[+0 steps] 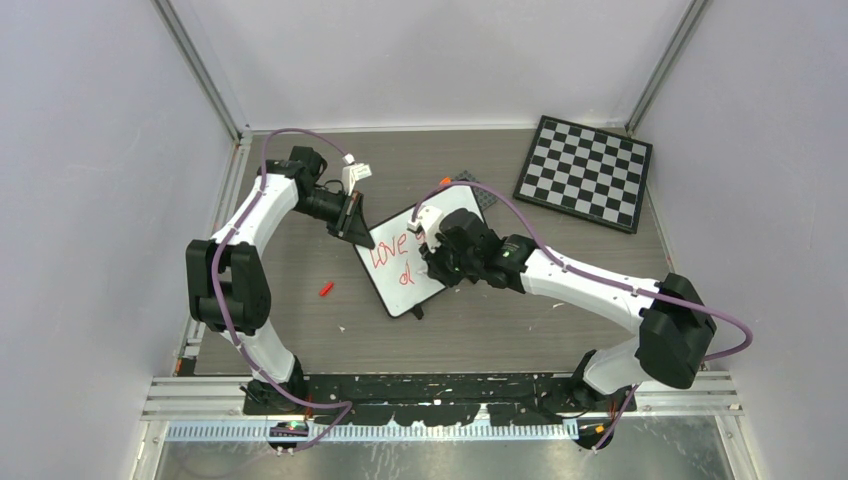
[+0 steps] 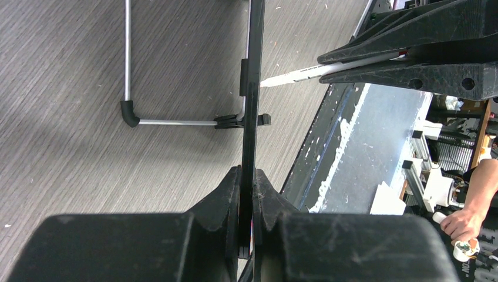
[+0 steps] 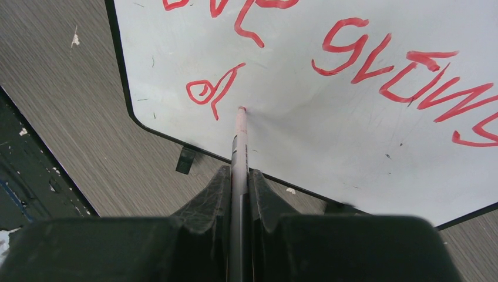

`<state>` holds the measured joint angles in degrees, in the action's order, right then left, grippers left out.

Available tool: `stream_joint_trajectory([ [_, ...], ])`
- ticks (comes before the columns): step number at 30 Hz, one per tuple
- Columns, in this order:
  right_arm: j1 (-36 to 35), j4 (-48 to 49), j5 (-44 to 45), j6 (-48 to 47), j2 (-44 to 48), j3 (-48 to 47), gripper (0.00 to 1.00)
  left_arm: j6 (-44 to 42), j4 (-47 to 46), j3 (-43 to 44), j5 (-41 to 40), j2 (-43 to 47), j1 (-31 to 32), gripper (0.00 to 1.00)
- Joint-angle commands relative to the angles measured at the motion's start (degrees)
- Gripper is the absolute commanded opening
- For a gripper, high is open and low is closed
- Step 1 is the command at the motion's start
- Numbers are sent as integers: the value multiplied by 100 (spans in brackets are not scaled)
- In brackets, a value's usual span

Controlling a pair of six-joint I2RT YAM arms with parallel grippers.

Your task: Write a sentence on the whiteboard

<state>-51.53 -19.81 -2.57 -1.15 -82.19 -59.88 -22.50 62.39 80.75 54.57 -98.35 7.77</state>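
The whiteboard (image 1: 418,296) lies tilted in the middle of the table. My left gripper (image 1: 355,232) is shut on its far left edge, and in the left wrist view the board's thin black rim (image 2: 252,88) runs edge-on between the jaws of that gripper (image 2: 246,176). My right gripper (image 1: 432,250) (image 3: 239,176) is shut on a marker (image 3: 239,150) whose red tip touches the board (image 3: 329,135) just right of a "d". The sentence (image 3: 405,64) (image 1: 392,255) is in red: part of "love", then "grows", with the "d" on a second line.
A checkered chessboard (image 1: 585,172) lies at the back right. A small red cap (image 1: 326,289) rests on the table left of the board. The board's wire stand (image 2: 127,59) reaches out behind it. Metal frame posts mark the back corners.
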Motion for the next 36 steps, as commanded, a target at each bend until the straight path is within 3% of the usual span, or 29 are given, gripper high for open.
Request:
stream_joint_trajectory([
  [1,-41,262,75,18,-77,-265,0,42,-68,-68,-412,8,76,0],
  [36,-191,-63,163,-270,-12,37,0,-12,-42,-90,-456,23,77,0],
])
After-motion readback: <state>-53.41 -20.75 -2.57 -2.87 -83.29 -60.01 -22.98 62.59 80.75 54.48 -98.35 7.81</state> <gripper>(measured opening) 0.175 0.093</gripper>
